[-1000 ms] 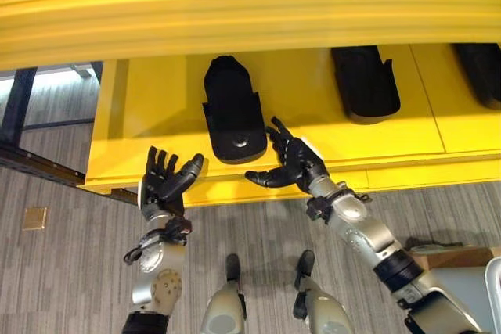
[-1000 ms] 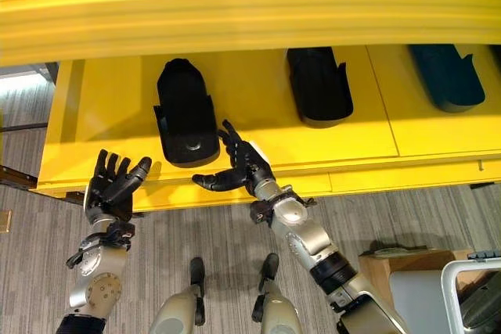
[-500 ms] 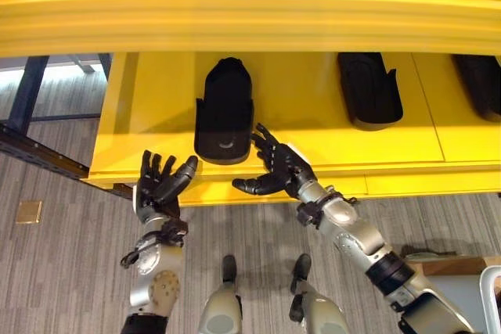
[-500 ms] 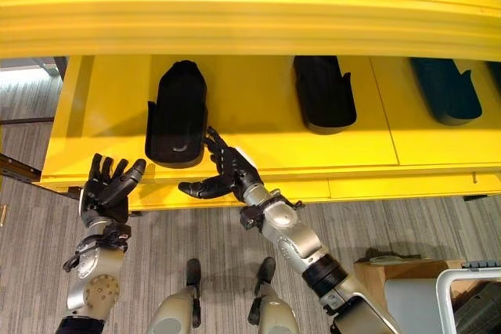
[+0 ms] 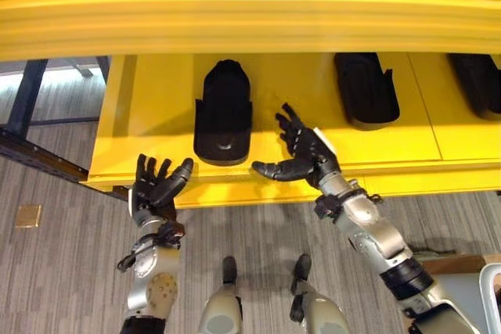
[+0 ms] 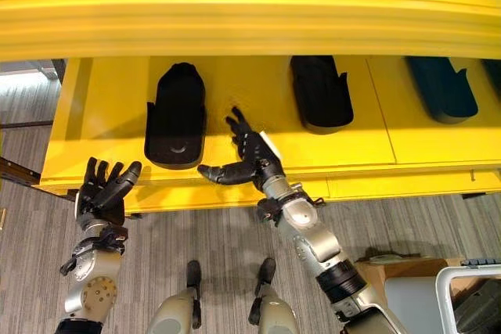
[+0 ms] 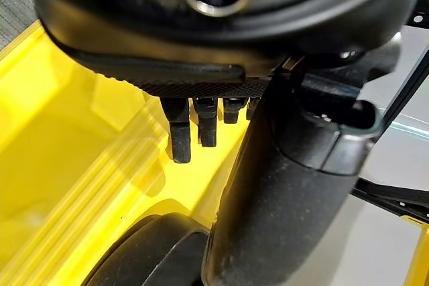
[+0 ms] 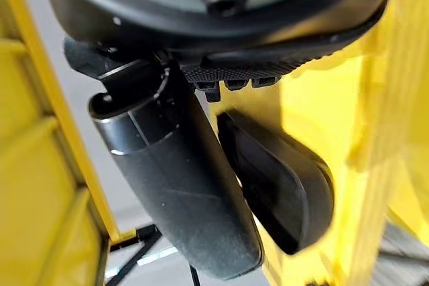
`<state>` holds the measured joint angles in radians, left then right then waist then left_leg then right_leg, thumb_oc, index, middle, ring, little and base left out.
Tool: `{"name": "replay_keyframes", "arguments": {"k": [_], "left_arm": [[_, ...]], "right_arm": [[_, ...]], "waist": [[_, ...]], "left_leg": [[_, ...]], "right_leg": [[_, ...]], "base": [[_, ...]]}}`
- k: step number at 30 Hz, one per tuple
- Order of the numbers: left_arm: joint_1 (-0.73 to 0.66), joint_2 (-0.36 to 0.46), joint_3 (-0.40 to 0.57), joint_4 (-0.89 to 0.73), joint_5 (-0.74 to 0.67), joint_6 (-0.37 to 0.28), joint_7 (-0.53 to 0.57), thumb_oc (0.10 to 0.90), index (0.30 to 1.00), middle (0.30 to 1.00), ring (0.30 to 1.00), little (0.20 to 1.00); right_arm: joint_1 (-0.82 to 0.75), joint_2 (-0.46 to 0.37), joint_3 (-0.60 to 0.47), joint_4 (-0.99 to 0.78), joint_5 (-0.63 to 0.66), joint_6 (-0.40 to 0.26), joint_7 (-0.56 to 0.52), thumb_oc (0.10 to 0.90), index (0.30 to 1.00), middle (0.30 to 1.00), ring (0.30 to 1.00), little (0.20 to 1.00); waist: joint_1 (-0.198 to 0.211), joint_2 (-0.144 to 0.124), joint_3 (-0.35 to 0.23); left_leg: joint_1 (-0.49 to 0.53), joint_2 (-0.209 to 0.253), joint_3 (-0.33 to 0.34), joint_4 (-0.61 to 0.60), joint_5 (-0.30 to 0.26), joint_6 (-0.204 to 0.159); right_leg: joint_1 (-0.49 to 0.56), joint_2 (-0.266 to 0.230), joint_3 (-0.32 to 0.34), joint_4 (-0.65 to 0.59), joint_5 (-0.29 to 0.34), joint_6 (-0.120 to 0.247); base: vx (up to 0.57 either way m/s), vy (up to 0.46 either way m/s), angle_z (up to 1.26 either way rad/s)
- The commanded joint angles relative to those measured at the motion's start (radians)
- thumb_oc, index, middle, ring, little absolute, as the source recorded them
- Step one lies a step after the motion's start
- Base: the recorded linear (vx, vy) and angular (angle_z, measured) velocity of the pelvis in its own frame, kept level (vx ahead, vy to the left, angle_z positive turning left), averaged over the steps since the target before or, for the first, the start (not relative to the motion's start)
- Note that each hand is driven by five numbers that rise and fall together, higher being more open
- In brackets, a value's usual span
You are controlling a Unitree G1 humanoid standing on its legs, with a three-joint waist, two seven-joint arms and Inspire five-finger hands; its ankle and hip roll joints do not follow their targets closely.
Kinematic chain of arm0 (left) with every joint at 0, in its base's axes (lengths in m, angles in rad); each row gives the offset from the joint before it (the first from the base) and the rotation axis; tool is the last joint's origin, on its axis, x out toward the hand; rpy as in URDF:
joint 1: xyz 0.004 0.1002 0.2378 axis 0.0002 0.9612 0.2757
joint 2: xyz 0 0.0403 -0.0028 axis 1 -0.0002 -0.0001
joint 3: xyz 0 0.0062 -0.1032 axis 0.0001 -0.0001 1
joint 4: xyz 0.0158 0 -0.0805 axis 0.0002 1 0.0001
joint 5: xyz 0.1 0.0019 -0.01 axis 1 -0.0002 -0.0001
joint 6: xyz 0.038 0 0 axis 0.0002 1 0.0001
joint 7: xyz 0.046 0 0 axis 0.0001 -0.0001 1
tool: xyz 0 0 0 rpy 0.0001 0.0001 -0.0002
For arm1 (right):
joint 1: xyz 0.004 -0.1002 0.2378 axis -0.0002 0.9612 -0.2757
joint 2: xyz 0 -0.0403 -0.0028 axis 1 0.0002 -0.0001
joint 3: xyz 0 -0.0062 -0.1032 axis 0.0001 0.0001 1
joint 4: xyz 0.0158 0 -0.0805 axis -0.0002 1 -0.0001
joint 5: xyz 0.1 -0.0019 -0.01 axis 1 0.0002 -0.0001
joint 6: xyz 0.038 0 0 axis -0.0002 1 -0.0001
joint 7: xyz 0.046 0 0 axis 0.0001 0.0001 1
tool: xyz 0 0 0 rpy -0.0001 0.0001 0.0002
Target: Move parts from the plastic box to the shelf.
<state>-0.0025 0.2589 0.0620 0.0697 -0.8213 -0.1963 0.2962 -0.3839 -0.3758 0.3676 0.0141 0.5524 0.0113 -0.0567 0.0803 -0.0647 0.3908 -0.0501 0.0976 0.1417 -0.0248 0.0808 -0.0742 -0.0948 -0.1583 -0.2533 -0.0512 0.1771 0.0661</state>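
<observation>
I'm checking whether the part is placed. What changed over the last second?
The right hand, open, drew away to the right of the leftmost black moulded part, which it had been touching. That part slid left and straightened on the yellow shelf. The left hand stayed open at the shelf's front edge; the other parts stayed.

Each arm is a silver-grey segmented casing ending in a dark hand: left hand (image 5: 156,191), right hand (image 5: 308,156). The right hand carries a white patch (near the thumb base). Round fasteners mark the left forearm casing; a dark band rings the right forearm.
</observation>
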Motion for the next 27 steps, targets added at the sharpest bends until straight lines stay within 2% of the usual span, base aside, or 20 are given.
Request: {"name": "replay_keyframes", "arguments": {"k": [1, 15, 20, 27], "left_arm": [[0.045, 0.079, 0.058, -0.076, 0.004, -0.054, -0.005, 0.900, 1.000, 1.000, 1.000, 1.000], [0.118, 0.092, 0.119, -0.253, 0.000, -0.078, -0.050, 0.900, 1.000, 1.000, 1.000, 1.000], [0.071, 0.118, 0.120, -0.350, 0.001, -0.103, -0.065, 0.900, 1.000, 1.000, 1.000, 1.000], [-0.033, 0.146, 0.107, -0.317, 0.041, -0.120, -0.029, 0.900, 1.000, 1.000, 1.000, 1.000]], "right_arm": [[-0.013, 0.039, -0.015, -0.145, -0.012, -0.113, 0.015, 0.900, 1.000, 1.000, 1.000, 1.000], [0.159, -0.019, -0.089, -0.210, 0.015, -0.107, 0.088, 0.900, 1.000, 1.000, 1.000, 1.000], [0.198, -0.023, -0.104, -0.206, 0.014, -0.110, 0.102, 0.900, 1.000, 1.000, 1.000, 1.000], [0.193, -0.023, -0.093, -0.197, 0.017, -0.113, 0.102, 0.900, 1.000, 1.000, 1.000, 1.000]], "waist": [[-0.004, -0.068, -0.103], [-0.023, -0.052, -0.129], [-0.039, -0.042, -0.145], [-0.062, -0.039, -0.156]], "left_leg": [[0.005, -0.007, -0.012, 0.011, -0.048, 0.017], [0.025, -0.003, -0.013, -0.001, -0.047, 0.016], [0.041, -0.005, -0.009, -0.005, -0.053, 0.015], [0.055, -0.003, 0.003, -0.007, -0.057, 0.012]], "right_leg": [[0.004, -0.171, 0.030, 0.084, -0.024, 0.132], [0.026, -0.167, 0.020, 0.075, -0.027, 0.134], [0.036, -0.165, 0.023, 0.073, -0.027, 0.136], [0.035, -0.163, 0.038, 0.076, -0.030, 0.137]], "base": [[0.01, -0.011, -0.03], [0.00, -0.001, 0.00], [0.02, -0.003, -0.01], [0.01, 0.002, -0.02]]}}
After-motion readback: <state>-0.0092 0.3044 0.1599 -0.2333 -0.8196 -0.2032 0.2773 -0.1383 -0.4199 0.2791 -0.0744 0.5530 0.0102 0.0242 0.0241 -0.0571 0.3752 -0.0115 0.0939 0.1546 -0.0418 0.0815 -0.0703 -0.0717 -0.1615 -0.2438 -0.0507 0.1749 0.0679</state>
